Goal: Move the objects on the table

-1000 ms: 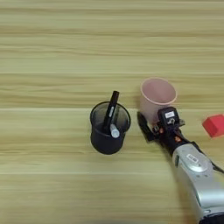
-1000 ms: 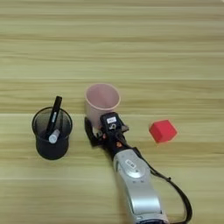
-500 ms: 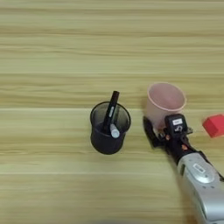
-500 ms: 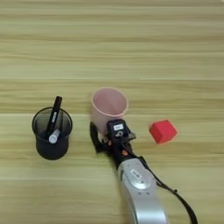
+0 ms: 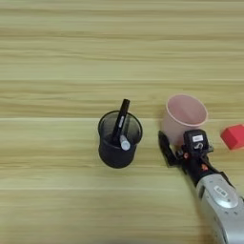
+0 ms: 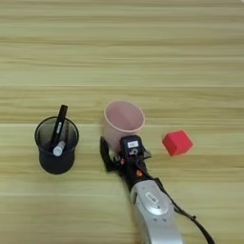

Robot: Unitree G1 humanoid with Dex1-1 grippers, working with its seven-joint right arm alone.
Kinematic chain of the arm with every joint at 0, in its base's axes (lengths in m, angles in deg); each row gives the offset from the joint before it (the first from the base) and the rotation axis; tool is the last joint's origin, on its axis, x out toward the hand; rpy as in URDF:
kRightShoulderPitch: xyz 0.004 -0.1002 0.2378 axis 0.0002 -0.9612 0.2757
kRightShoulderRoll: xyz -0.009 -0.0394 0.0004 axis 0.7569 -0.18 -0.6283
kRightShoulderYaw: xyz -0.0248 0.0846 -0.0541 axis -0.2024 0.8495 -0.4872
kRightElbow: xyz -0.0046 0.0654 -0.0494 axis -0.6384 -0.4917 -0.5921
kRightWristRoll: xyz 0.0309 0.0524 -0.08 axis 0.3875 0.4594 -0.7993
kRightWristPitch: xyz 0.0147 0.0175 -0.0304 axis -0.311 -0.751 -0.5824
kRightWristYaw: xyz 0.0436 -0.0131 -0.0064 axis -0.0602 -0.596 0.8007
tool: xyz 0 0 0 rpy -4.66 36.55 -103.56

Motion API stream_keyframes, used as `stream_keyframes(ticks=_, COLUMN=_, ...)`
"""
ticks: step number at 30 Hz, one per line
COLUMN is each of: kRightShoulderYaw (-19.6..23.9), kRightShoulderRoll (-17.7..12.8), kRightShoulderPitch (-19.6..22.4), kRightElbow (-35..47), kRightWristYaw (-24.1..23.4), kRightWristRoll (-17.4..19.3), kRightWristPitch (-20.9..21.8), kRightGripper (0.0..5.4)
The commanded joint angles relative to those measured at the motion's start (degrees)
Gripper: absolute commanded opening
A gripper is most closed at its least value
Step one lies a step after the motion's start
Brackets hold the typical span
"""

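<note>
The right gripper (image 6: 116,150), its black fingers apart and gripping the outside of the upright pink cup (image 6: 123,119) standing between pen cup (image 6: 56,151) and red cube (image 6: 177,142), could tip this light cup if it pulls away before fully opening.

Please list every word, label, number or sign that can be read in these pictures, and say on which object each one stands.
No text can be read.
Small white label on the top of the hand: too small and blurred to read.
Pale mark on the silver forearm: too blurred to read.
Pink cup, red cube, mesh pen cup and marker: no writing visible.
</note>
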Motion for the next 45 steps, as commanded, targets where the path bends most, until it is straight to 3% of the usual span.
stream_keyframes(ticks=1, kRightShoulderYaw=-0.9, kRightShoulderRoll=-0.2, kRightShoulderPitch=-4.2, kRightElbow=-2.5, kRightWristYaw=0.3, kRightWristRoll=-0.2, kRightWristPitch=-4.8, kRightGripper=3.97)
stream_keyframes(ticks=5, kRightShoulderYaw=-1.0, kRightShoulderRoll=-0.3, kRightShoulderPitch=-4.2, kRightElbow=-2.6, kRightWristYaw=0.3, kRightWristRoll=0.0, kRightWristPitch=-4.9, kRightGripper=4.47)
stream_keyframes(ticks=7, kRightShoulderYaw=-1.1, kRightShoulderRoll=-0.3, kRightShoulderPitch=-4.3, kRightElbow=-2.5, kRightWristYaw=0.3, kRightWristRoll=0.0, kRightWristPitch=-4.9, kRightGripper=4.96)
stream_keyframes(ticks=11, kRightShoulderYaw=-1.1, kRightShoulderRoll=-0.4, kRightShoulderPitch=-5.4, kRightElbow=-1.0, kRightWristYaw=0.4, kRightWristRoll=0.4, kRightWristPitch=-5.2, kRightGripper=5.35)
stream_keyframes(ticks=45, kRightShoulderYaw=-4.0, kRightShoulderRoll=-2.3, kRightShoulderPitch=-18.2, kRightElbow=10.1, kRightWristYaw=3.4, kRightWristRoll=0.9, kRightWristPitch=-10.5, kRightGripper=5.35)
